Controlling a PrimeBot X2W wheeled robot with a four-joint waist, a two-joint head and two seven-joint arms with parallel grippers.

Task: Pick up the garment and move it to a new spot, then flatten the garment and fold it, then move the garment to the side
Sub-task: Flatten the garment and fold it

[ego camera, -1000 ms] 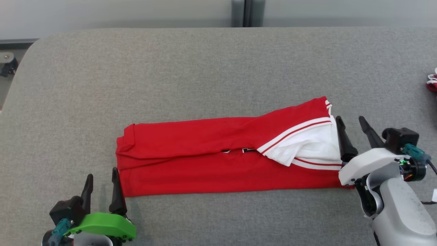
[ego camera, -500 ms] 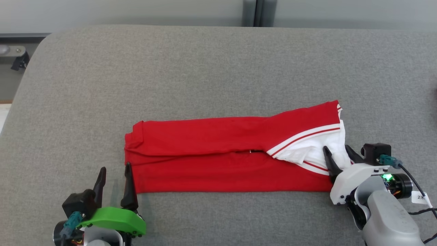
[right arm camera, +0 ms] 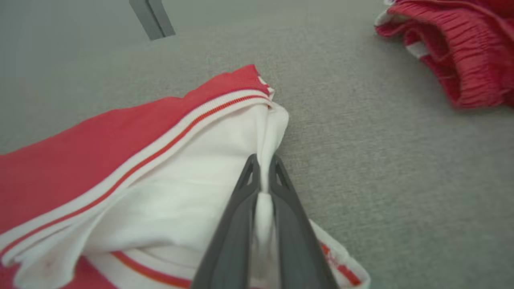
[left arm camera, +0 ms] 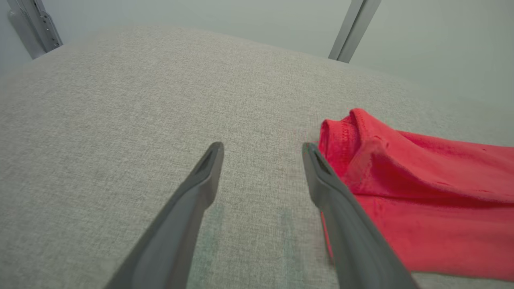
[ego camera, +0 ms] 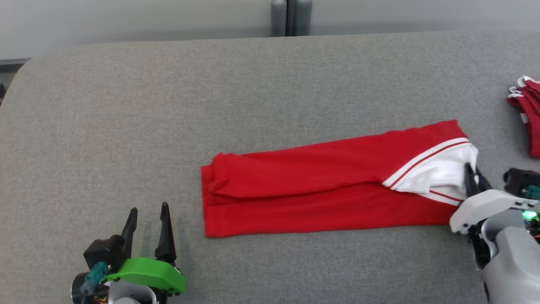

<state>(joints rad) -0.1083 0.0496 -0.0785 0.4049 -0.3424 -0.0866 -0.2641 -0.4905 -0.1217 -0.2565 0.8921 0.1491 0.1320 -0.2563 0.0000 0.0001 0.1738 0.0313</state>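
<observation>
Lying folded in a long strip mid-way across the grey surface [ego camera: 168, 105]: red garment [ego camera: 320, 185], with a white striped panel at its right end. Right gripper [ego camera: 472, 179] clenched on that white fabric. Left gripper [ego camera: 147, 211] spread wide, holding nothing, near the garment's left end. Second red garment [ego camera: 527, 114] lies well apart at the far right.

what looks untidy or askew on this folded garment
The garment is untidy at its right end: the white panel bunches out of the fold, pinched in the right gripper.

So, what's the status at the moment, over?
Right end effector shut on red garment, white end. Left end effector open, off its far end. Other red clothes at right, clear.
</observation>
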